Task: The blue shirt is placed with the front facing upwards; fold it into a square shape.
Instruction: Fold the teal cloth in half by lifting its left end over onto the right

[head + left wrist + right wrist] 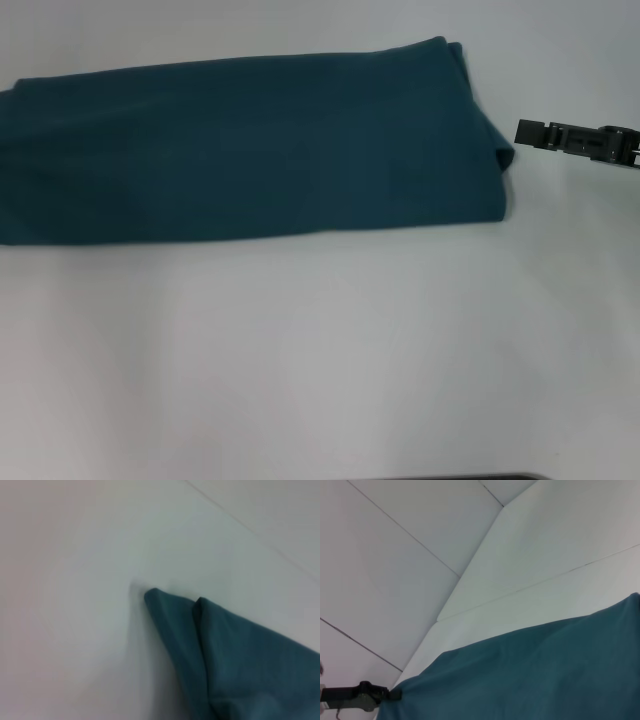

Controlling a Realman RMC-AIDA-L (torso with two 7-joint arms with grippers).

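The blue shirt (250,145) lies on the white table (320,350) as a long band running across the far half of the head view, its left end cut off by the frame edge; the lengthwise folds appear complete and the crosswise fold, which would shorten the band to a square, is judged to be the step in hand. The right gripper (532,134) stands just beside the right end of the band, near the folded corner, apart from the cloth; whether its fingers are parted or closed cannot be told. The left gripper appears at the opposite end in the right wrist view (395,695), its tip at the cloth edge; its grip cannot be told either. The next move calls for taking one end and carrying it over the other, edges aligned. The cloth shows plain teal, smooth, with doubled layers at the corner (197,605); no lettering or collar is visible.
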